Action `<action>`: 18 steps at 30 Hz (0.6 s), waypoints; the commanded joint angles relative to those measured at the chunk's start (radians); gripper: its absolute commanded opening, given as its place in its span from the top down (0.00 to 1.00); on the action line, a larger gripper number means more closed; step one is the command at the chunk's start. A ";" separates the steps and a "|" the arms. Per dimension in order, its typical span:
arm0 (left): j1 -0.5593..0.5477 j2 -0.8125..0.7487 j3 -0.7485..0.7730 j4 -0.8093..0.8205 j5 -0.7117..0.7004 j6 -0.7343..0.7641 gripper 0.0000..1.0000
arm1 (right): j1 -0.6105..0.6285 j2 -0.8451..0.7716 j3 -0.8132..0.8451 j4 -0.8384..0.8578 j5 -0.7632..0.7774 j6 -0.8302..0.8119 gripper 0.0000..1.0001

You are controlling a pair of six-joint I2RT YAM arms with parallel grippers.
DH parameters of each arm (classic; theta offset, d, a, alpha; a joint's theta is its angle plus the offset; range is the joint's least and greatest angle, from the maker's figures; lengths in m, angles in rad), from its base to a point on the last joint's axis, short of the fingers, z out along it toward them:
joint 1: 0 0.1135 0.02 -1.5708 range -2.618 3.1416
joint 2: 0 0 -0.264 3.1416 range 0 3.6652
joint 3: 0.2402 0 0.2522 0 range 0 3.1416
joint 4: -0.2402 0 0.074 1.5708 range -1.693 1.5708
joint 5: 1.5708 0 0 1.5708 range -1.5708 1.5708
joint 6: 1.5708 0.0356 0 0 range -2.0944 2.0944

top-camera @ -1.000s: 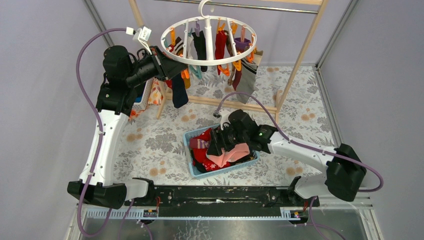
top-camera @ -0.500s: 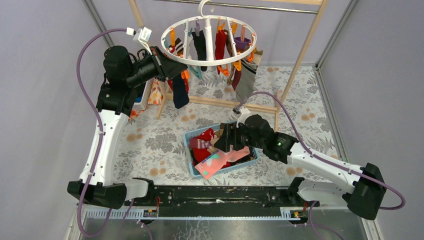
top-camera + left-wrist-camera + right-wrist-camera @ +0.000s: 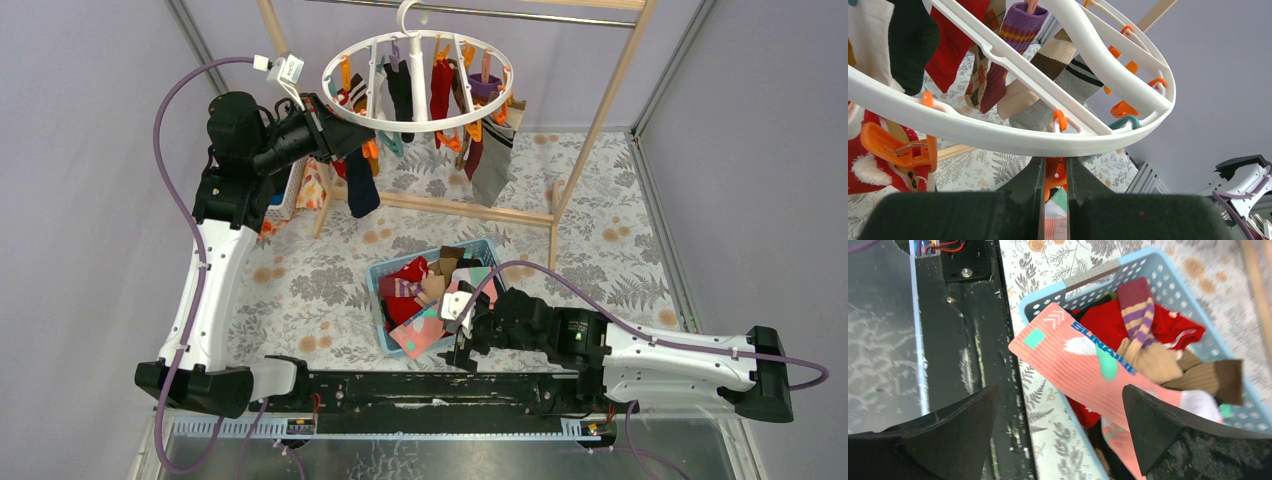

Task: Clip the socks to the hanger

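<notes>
The white round hanger [image 3: 418, 75] hangs from the rail with several socks clipped on it, among them a navy one [image 3: 361, 192]. My left gripper [image 3: 347, 133] is at the ring's left rim [image 3: 1013, 137], shut on an orange clip [image 3: 1054, 176] just under the ring. More socks lie in a light blue basket [image 3: 487, 247]. A pink sock with green spots [image 3: 424, 328] drapes over the basket's front rim; it also shows in the right wrist view [image 3: 1073, 362]. My right gripper [image 3: 462, 347] is open and empty, above the basket's near edge [image 3: 1059, 390].
The tall wooden rail frame [image 3: 592, 118] stands behind the basket. A white basket with folded clothes [image 3: 292, 190] sits at the left. The black base rail [image 3: 430, 392] runs along the near edge, right under my right gripper.
My right arm has drawn back from the basket toward the near edge. The pink sock has left its grip and now lies over the basket's front rim. The left arm has not moved.
</notes>
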State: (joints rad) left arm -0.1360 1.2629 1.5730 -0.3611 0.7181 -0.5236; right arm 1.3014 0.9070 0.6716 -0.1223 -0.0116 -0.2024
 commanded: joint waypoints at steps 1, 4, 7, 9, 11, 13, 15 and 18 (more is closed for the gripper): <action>-0.004 -0.025 0.005 -0.021 0.028 0.019 1.00 | 0.002 0.014 -0.013 0.104 0.056 -0.166 0.00; -0.003 -0.029 0.000 -0.019 0.027 0.020 1.00 | 0.002 0.076 0.017 0.100 0.201 -0.174 0.00; -0.002 -0.036 0.002 -0.021 0.022 0.027 1.00 | 0.003 0.152 0.163 -0.020 0.467 -0.185 0.00; -0.002 -0.038 0.004 -0.024 0.022 0.028 1.00 | 0.002 0.139 0.187 0.036 0.608 -0.164 0.00; -0.002 -0.037 0.009 -0.026 0.022 0.027 1.00 | 0.001 0.114 0.195 0.055 0.741 -0.055 0.00; -0.002 -0.039 0.010 -0.028 0.020 0.027 1.00 | -0.001 0.102 0.195 0.030 0.781 -0.015 0.00; -0.002 -0.044 0.005 -0.027 0.019 0.029 1.00 | 0.000 0.104 0.201 -0.038 0.595 0.008 0.00; -0.002 -0.046 -0.002 -0.029 0.017 0.030 1.00 | 0.016 0.128 0.226 -0.122 0.372 0.019 0.00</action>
State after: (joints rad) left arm -0.1360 1.2411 1.5730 -0.3634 0.7174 -0.5125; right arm 1.2995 1.0161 0.8482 -0.1577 0.5354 -0.2432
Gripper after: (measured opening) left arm 0.149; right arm 0.995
